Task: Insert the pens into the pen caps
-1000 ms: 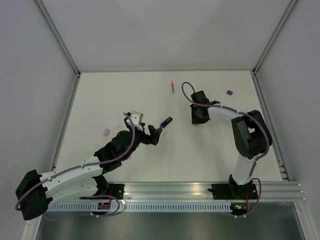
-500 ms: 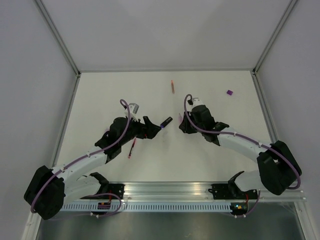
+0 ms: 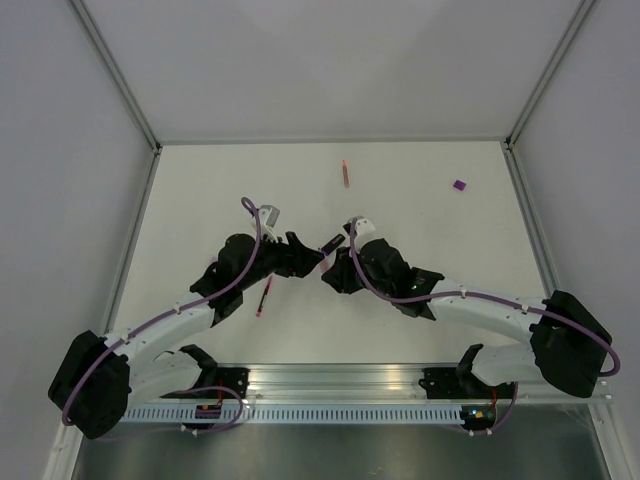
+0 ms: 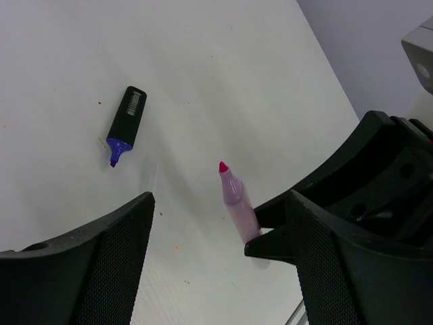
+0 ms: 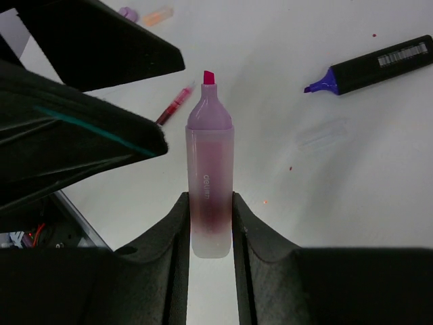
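Risk 1: pink pen levered out of right gripper by a lopsided squeeze from left gripper. Cause: pen tilted and off-centre in the gap, gripped only at its tail.
Risk 2: gripper-to-gripper knock, the two being very close above mid-table.
Risk 3: capping stalled, with no cap in either gripper and purple cap well apart at far right.

Pose: both arms bent inward, wrists facing each other near centre.
Right gripper: clamped on pen's tail, magenta tip pointing towards left gripper.
Left gripper: wide, empty, fingers either side of pen, not touching.
Black marker: uncapped, flat on table just beyond.
Red pen: beside left forearm.
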Motion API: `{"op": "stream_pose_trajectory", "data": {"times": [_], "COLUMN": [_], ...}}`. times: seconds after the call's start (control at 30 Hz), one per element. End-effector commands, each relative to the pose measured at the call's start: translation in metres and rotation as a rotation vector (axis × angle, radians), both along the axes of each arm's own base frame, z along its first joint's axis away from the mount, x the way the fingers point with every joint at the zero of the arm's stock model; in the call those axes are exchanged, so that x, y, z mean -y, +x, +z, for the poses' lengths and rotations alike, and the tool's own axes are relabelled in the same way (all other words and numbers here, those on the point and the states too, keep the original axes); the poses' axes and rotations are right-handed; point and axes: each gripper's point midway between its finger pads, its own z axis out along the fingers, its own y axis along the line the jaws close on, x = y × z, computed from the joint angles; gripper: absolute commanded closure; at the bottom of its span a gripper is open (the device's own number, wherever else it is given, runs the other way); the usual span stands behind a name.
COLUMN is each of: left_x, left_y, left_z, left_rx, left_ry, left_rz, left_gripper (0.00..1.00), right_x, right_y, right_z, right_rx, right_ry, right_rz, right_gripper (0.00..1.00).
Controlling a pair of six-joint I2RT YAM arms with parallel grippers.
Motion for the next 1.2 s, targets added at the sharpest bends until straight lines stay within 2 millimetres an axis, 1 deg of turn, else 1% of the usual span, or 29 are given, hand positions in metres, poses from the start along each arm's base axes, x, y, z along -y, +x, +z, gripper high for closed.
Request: {"op": "stream_pose_trajectory", "data": {"times": [0.0, 0.03, 0.17, 0.23, 0.33, 0.37, 0.43, 0.47, 0.57, 0.7, 0.8, 0.83, 0.9, 0.93, 0.97, 1.0, 1.03, 1.07, 1.1, 1.13, 1.17], "left_x": [0.005, 0.005, 0.003, 0.004, 0.009, 0.012, 0.014, 0.016, 0.023, 0.027, 0.027, 0.028, 0.030, 0.031, 0.033, 0.036, 0.038, 0.043, 0.044, 0.045, 0.048], "left_y": [0.003, 0.003, 0.004, 0.004, 0.002, 0.000, -0.001, -0.003, -0.007, -0.008, -0.009, -0.008, -0.012, -0.011, -0.015, -0.018, -0.021, -0.027, -0.032, -0.036, -0.043], "left_z": [0.019, 0.018, 0.012, 0.009, 0.010, 0.013, 0.012, 0.012, 0.013, 0.011, 0.010, 0.014, 0.017, 0.019, 0.023, 0.024, 0.029, 0.036, 0.038, 0.043, 0.054], "left_rx": [0.044, 0.037, 0.009, -0.003, -0.004, 0.005, 0.003, 0.002, -0.005, -0.022, -0.025, -0.012, -0.005, 0.006, 0.014, 0.018, 0.026, 0.048, 0.044, 0.056, 0.094], "left_ry": [-0.047, -0.044, -0.028, -0.027, -0.039, -0.048, -0.049, -0.053, -0.069, -0.079, -0.077, -0.086, -0.101, -0.111, -0.124, -0.134, -0.148, -0.176, -0.199, -0.222, -0.257], "left_rz": [-0.011, -0.011, 0.003, 0.001, -0.026, -0.046, -0.065, -0.081, -0.123, -0.141, -0.146, -0.149, -0.169, -0.173, -0.198, -0.224, -0.245, -0.293, -0.316, -0.338, -0.385], "left_gripper": [0.19, 0.20, 0.21, 0.21, 0.25, 0.28, 0.33, 0.40, 0.50, 0.51, 0.55, 0.62, 0.69, 0.76, 0.80, 0.85, 0.94, 0.98, 0.98, 0.98, 0.98], "right_x": [-0.017, -0.017, -0.018, -0.018, -0.021, -0.022, -0.025, -0.025, -0.026, -0.024, -0.024, -0.025, -0.026, -0.026, -0.026, -0.026, -0.025, -0.024, -0.023, -0.023, -0.023], "right_y": [0.003, 0.004, 0.001, 0.000, -0.003, -0.003, -0.004, -0.003, -0.004, -0.005, -0.005, -0.007, -0.008, -0.009, -0.010, -0.011, -0.012, -0.013, -0.015, -0.018, -0.022], "right_z": [0.034, 0.032, 0.030, 0.036, 0.035, 0.036, 0.035, 0.034, 0.034, 0.039, 0.041, 0.041, 0.042, 0.042, 0.042, 0.042, 0.044, 0.045, 0.052, 0.054, 0.057], "right_rx": [0.079, 0.084, 0.090, 0.109, 0.113, 0.116, 0.113, 0.114, 0.119, 0.139, 0.143, 0.140, 0.138, 0.138, 0.139, 0.141, 0.148, 0.151, 0.164, 0.173, 0.170], "right_ry": [0.109, 0.103, 0.100, 0.134, 0.153, 0.155, 0.153, 0.150, 0.150, 0.159, 0.159, 0.161, 0.167, 0.167, 0.166, 0.164, 0.162, 0.161, 0.174, 0.173, 0.175], "right_rz": [-0.018, -0.028, -0.024, -0.024, -0.014, -0.011, -0.005, -0.007, -0.002, 0.002, 0.007, 0.015, 0.021, 0.028, 0.034, 0.041, 0.046, 0.050, 0.059, 0.077, 0.104], "right_gripper": [1.00, 1.00, 1.00, 1.00, 1.00, 1.00, 1.00, 1.00, 1.00, 1.00, 1.00, 0.99, 0.98, 0.98, 0.96, 0.93, 0.89, 0.79, 0.74, 0.69, 0.58]}}
